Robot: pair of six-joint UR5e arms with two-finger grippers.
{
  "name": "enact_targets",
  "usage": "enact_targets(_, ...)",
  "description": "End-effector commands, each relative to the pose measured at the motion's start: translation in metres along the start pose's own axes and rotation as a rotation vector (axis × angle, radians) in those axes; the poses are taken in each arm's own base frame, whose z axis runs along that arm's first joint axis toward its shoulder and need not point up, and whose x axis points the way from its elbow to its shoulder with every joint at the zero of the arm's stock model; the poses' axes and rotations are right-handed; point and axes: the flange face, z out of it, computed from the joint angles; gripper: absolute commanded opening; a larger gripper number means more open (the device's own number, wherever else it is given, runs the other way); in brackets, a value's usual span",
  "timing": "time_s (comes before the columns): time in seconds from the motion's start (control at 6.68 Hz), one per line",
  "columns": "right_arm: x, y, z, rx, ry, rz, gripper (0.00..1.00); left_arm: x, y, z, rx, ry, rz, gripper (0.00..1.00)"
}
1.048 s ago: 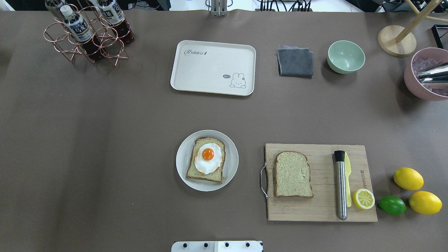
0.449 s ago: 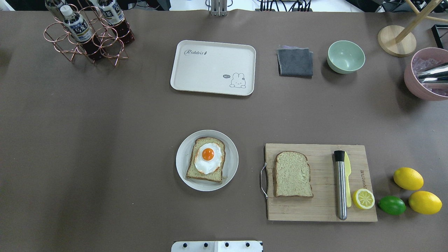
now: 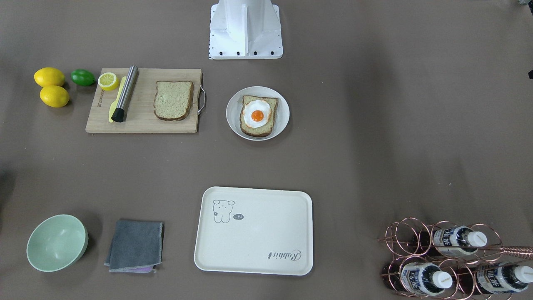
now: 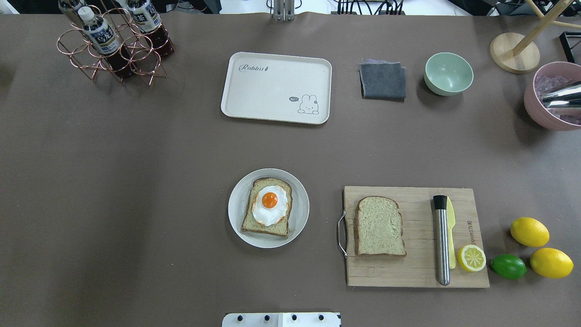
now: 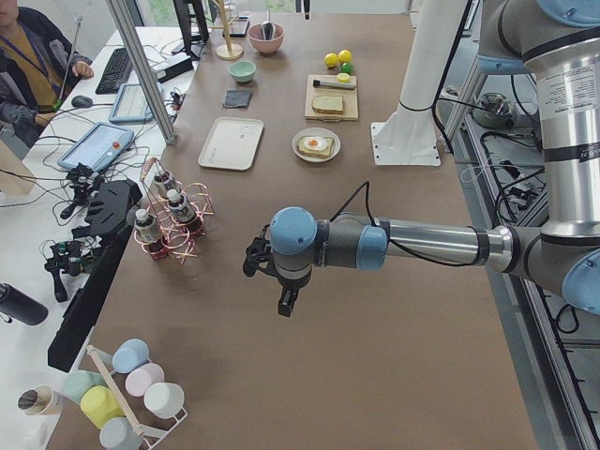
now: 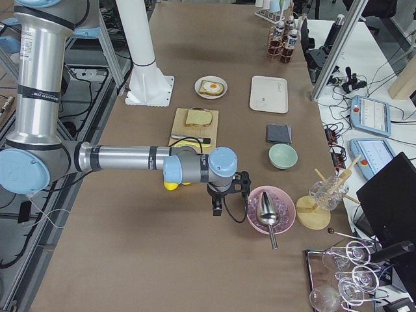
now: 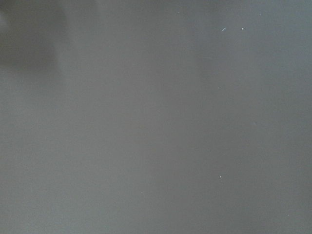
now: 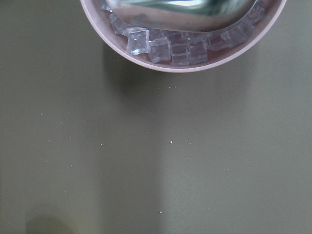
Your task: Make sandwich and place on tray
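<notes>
Robotics lab: pedestal-mounted arms [image 5: 422,246], operator [image 5: 33,56] at keyboard [image 5: 120,64], teach pendants [image 5: 98,145] beside table [image 5: 375,356].

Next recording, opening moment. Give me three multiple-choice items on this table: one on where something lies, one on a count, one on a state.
1. The plain bread slice lies on: A the round plate; B the cutting board; C the fried egg.
2. Whole lemons beside the board: A one; B four; C two.
3. The fried egg is: A uncovered atop the other slice; B covered by bread; C cut in half.

Key: 1 B, the slice rests flat on the wood. 2 C, two whole yellow ones flank the lime. 3 A, the yolk shows plainly with nothing over it.
</notes>
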Motion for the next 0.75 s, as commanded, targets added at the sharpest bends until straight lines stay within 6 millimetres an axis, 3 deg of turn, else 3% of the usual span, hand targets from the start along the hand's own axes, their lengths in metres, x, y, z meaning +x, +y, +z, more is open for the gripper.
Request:
enact_targets(0.0,-0.01,-0.005,-0.007,0.012,-0.021,-0.016,1.0,0.005,0.006,0.0,-0.003,-0.002,0.009,0.98)
enact_targets(0.3,-0.007,0.015,-0.023,0.046,-0.041,-0.015,1.0,0.017,0.03,0.003,-0.024,0.009,-0.006,0.98)
enact_targets(0.45,-0.01,0.018,-0.028,0.057,-0.047,-0.018,1.0,0.011,0.032,0.009,-0.036,0.003,-0.098,0.98)
enact_targets(0.6,-0.007,0.036,-0.036,0.07,-0.081,0.002,1.0,0.016,0.03,0.005,-0.024,0.008,-0.12,0.98)
